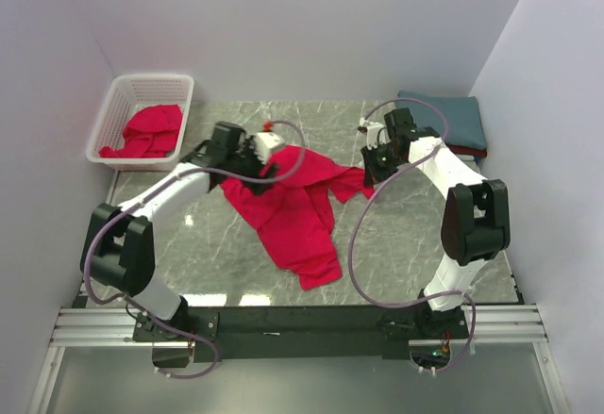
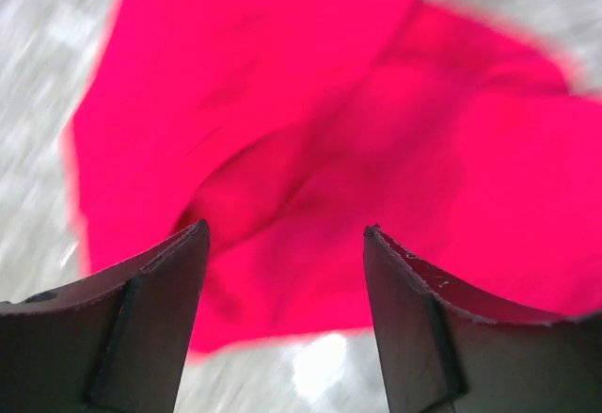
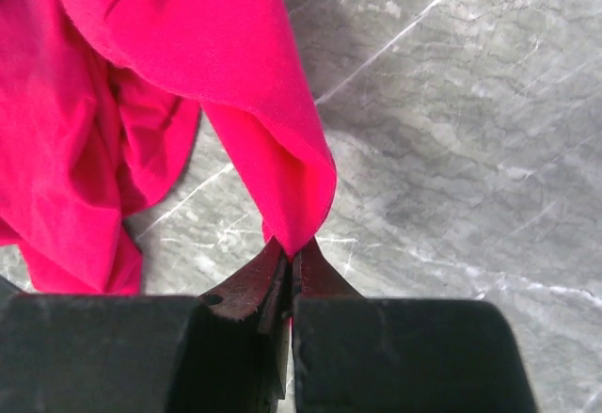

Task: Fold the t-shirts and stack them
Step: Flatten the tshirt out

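Grey marble table (image 1: 415, 235) across the whole middle of the top view. Sprawled over its centre, a bright red t-shirt (image 1: 297, 221), rumpled and unfolded, running from mid-frame down to lower centre, one sleeve reaching out to the right.

At upper right, against the wall, a folded slate-blue t-shirt (image 1: 458, 117) lying on a sliver of darker red t-shirt (image 1: 469, 153). At upper left, a white lattice basket (image 1: 118, 103) with more red t-shirts (image 1: 151, 133) heaped inside.

Over the spread shirt's upper left edge, the left gripper (image 2: 285, 230): fingers wide apart, nothing between them, red cloth filling the wrist view just beyond the tips, blurred, with grey marble at the left edge and upper right corner.

At the shirt's right sleeve, the right gripper (image 3: 293, 248): fingers pressed together on a pinched point of red fabric, the cloth spreading away from the tips toward the upper left of the wrist view, bare marble on the right.
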`<state>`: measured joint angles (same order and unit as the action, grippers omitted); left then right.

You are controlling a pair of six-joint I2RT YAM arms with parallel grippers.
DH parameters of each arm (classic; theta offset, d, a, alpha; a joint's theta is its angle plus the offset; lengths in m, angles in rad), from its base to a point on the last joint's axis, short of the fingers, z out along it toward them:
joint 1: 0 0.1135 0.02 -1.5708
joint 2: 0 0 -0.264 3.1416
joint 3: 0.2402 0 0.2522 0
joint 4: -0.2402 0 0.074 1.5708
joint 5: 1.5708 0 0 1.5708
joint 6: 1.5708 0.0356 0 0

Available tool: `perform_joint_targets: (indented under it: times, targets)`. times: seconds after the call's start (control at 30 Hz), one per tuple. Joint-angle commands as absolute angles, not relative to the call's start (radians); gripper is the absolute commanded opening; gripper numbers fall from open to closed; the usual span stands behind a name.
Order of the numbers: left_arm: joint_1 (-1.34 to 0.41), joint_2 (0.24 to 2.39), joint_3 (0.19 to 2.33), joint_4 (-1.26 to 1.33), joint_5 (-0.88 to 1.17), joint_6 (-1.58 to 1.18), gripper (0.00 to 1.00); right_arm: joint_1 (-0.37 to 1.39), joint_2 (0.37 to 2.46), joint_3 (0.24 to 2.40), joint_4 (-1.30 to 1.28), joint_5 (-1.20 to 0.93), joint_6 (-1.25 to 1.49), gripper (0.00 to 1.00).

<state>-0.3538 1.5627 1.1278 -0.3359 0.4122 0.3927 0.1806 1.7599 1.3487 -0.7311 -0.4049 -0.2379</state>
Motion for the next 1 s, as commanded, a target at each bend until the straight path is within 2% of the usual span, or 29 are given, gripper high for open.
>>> perform_joint_targets:
  times: [0.0,0.13,0.27,0.37,0.43,0.53,0.73,0.83,0.87,0.97]
  targets:
    - [-0.454,1.603,1.135,-0.181,0.368,0.302,0.72,0.181,1.680,1.373,-0.772,-0.419,-0.256,0.00]
    - [-0.511,1.649,1.161,-0.095,0.394,0.236,0.73,0.178,1.667,1.405,-0.798,-0.517,-0.229,0.00]
    - [-0.523,1.592,1.082,0.139,0.512,0.097,0.76,0.187,1.664,1.413,-0.790,-0.761,-0.189,0.00]
    - [-0.522,1.597,1.089,0.164,0.587,0.008,0.81,0.215,1.651,1.407,-0.759,-0.898,-0.163,0.00]
    - [-0.522,1.572,1.075,0.173,0.645,0.008,0.86,0.233,1.643,1.416,-0.755,-0.931,-0.149,0.00]
    - [-0.523,1.507,1.039,0.144,0.715,0.063,0.89,0.265,1.663,1.457,-0.784,-0.998,-0.140,0.00]
    - [-0.529,1.384,0.985,0.003,0.738,0.412,0.85,0.319,1.747,1.522,-0.825,-1.086,-0.103,0.00]
    - [-0.541,1.287,0.933,-0.122,0.738,0.748,0.82,0.354,1.802,1.555,-0.834,-1.107,-0.077,0.00]
    - [-0.546,1.252,0.880,-0.199,0.732,0.951,0.81,0.365,1.819,1.568,-0.847,-1.117,-0.072,0.00]
    - [-0.549,1.117,0.789,-0.285,0.710,1.223,0.82,0.417,1.891,1.641,-0.859,-1.105,-0.045,0.00]
